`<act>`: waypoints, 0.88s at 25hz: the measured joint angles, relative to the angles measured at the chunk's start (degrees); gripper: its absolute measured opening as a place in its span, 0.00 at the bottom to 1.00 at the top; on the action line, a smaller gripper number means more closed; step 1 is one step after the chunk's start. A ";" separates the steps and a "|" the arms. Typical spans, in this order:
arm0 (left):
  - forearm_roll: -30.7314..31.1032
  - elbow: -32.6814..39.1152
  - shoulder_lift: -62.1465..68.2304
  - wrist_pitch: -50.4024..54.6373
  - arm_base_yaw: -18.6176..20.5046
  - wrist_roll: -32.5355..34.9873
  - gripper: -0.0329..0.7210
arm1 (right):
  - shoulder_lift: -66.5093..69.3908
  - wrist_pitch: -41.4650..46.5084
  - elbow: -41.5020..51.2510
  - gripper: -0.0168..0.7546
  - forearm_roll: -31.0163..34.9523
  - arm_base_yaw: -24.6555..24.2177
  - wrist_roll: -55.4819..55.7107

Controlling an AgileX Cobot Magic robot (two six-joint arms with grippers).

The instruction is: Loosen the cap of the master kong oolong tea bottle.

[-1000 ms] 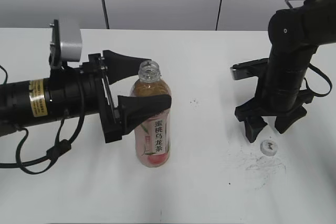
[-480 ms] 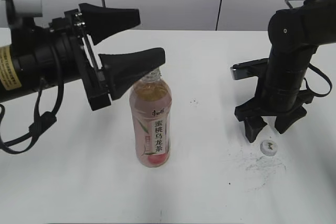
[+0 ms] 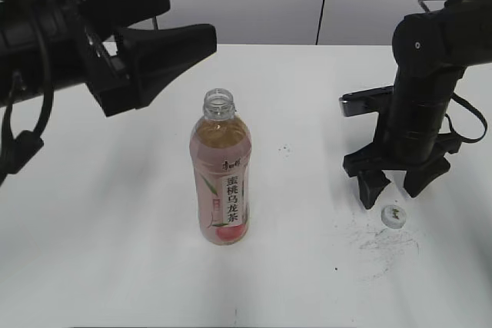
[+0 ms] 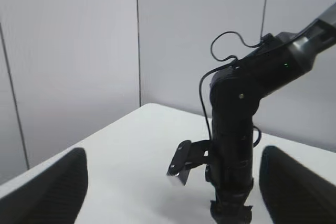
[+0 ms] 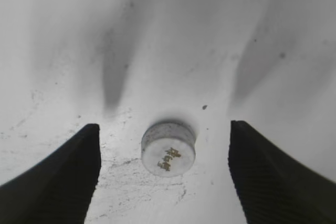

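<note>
The master kong oolong tea bottle (image 3: pixel 221 178) stands upright mid-table, with amber tea, a pink label and a bare open neck. The cap (image 3: pixel 393 216) lies loose on the table at the right, small and whitish with a dark mark on top. My right gripper (image 3: pixel 396 188) points straight down just above it, open. In the right wrist view the cap (image 5: pixel 168 148) sits between the two spread fingers (image 5: pixel 55 177) without touching either. My left gripper (image 3: pixel 188 17) hovers open, up and to the left of the bottle and clear of it. The left wrist view shows my left gripper (image 4: pixel 176 192) empty.
Dark scuff marks (image 3: pixel 384 242) cover the white table (image 3: pixel 115 251) around the cap. The right arm (image 4: pixel 233 145) fills the middle of the left wrist view. Grey wall panels stand behind the table's far edge.
My left gripper, which was around the bottle's shoulder, has risen and pulled back to the left, leaving the bottle standing alone. The right arm and the cap have not moved.
</note>
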 joint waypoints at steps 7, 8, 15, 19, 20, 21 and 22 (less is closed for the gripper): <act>0.23 0.05 -11.43 17.45 0.01 -6.97 0.83 | -1.07 2.76 0.00 0.76 -0.28 0.00 0.19; 0.27 0.05 -13.54 20.18 0.01 -7.17 0.82 | -1.89 2.96 0.04 0.76 -0.39 0.00 0.19; -0.40 0.05 -27.76 44.24 0.01 -7.58 0.82 | -10.81 7.42 0.04 0.76 -1.57 0.00 0.26; -4.44 0.10 -36.21 60.90 0.01 -7.71 0.82 | -18.16 11.46 0.39 0.76 -1.88 0.00 0.26; -6.04 0.10 -37.38 64.83 0.01 -7.32 0.82 | -20.23 12.35 0.39 0.76 -2.01 0.00 0.26; -7.77 0.10 -38.18 69.77 0.01 -5.97 0.82 | -22.08 13.34 0.43 0.76 -2.15 0.00 0.26; -10.52 0.10 -39.07 74.52 0.01 -3.06 0.82 | -24.36 14.18 0.43 0.76 -2.15 0.00 0.26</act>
